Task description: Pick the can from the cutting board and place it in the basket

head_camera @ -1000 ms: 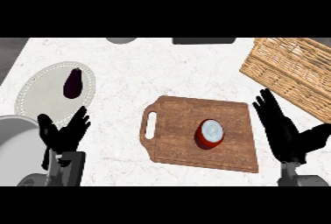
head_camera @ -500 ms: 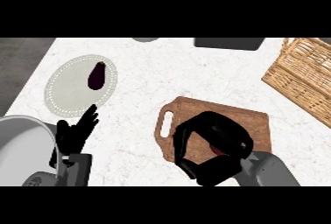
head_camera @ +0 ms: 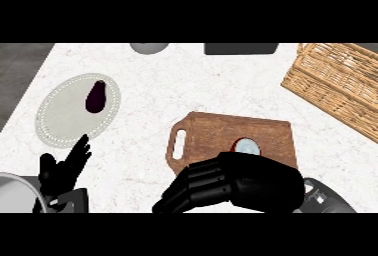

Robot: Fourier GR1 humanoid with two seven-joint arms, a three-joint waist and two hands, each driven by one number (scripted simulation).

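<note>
A red can (head_camera: 246, 147) with a pale lid stands on the brown cutting board (head_camera: 221, 131) at centre right. My right hand (head_camera: 236, 183) lies over the board's near edge, just in front of the can, with its fingers bent toward the left and nothing visibly in its grasp. The woven basket (head_camera: 336, 82) sits at the upper right, well away from the can. My left hand (head_camera: 65, 167) rests open at the lower left, fingers up.
A pale round plate (head_camera: 63, 117) holding a dark eggplant (head_camera: 97, 96) lies at the left. The rim of a grey bowl (head_camera: 15, 192) shows at the lower left corner. A grey dish (head_camera: 149, 48) and a dark block (head_camera: 241, 48) sit along the back edge.
The right hand swung from beside the board to over it and now sits lower, uncovering the can's lid. The view shifted, so the scene slid.
</note>
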